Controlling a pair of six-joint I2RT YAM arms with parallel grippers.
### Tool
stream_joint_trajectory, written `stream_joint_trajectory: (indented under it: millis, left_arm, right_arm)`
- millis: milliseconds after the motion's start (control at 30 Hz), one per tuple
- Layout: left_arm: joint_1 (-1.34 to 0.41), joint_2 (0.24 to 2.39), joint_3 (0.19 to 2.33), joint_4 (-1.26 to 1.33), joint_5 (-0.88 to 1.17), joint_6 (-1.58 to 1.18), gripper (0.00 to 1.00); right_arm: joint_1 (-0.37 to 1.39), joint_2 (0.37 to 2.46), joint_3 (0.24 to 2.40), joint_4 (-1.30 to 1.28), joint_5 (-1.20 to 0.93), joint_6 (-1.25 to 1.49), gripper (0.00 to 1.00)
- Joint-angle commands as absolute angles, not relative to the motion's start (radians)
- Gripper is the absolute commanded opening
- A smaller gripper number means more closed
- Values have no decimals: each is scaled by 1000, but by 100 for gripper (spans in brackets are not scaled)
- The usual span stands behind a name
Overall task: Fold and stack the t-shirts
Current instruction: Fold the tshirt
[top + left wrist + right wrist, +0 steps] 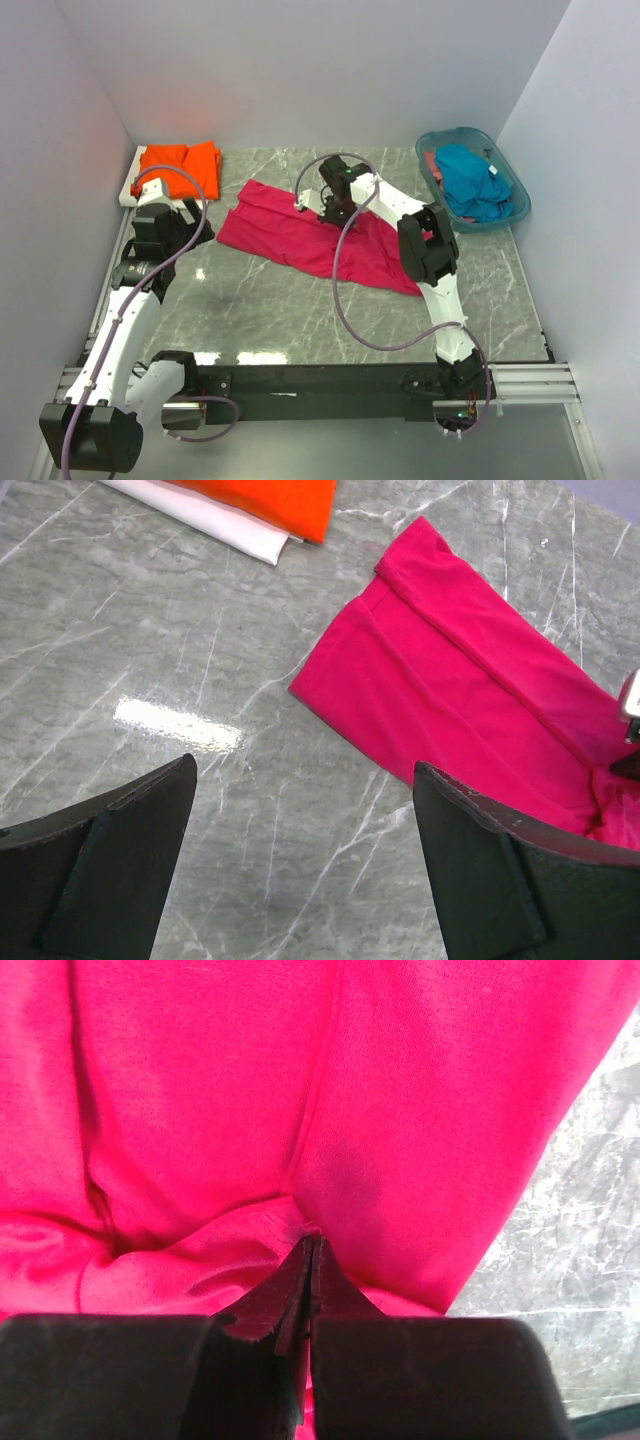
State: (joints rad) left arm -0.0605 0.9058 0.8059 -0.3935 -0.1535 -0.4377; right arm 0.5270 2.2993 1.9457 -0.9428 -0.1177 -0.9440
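From above we see the pink shirt [300, 240] lying mid-frame. In the left wrist view, the left gripper [305, 780] gapes wide and empty at the bottom. In the right wrist view, the right gripper [310, 1250] is closed tight, pinching pink cloth. We judge this is a brief tug to adjust the cloth, and next we must let go of that pinch.

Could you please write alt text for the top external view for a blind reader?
The right gripper is shut on a fold of the magenta t-shirt spread across the marble table. The left gripper hangs open left of the shirt. A folded orange t-shirt lies far left; a teal t-shirt sits in a basket far right.
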Motion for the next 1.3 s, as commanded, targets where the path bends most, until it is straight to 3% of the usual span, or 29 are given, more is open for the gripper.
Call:
stream_joint_trajectory:
  millis: [0, 667, 700, 900, 1067, 1267]
  left_arm:
    - [-63, 900, 805, -368, -137, -422, 95]
    - [-63, 902, 805, -370, -137, -422, 95]
    - [-63, 902, 805, -368, -137, -420, 95]
    - [-63, 900, 805, -370, -137, -422, 95]
    - [-63, 905, 799, -365, -112, -434, 96]
    - [-61, 937, 737, -295, 75, -647, 96]
  right_arm:
    - [522, 2203, 1933, -904, -153, -940, 1]
    - [551, 2183, 1862, -675, -113, -778, 1]
    - [555, 2186, 1864, -673, -114, -773, 3]
    - [566, 2177, 1853, -623, -114, -674, 44]
    - [514, 2037, 1770, -468, -136, -473, 55]
    - [298, 1678, 1501, -647, -587, -448, 57]
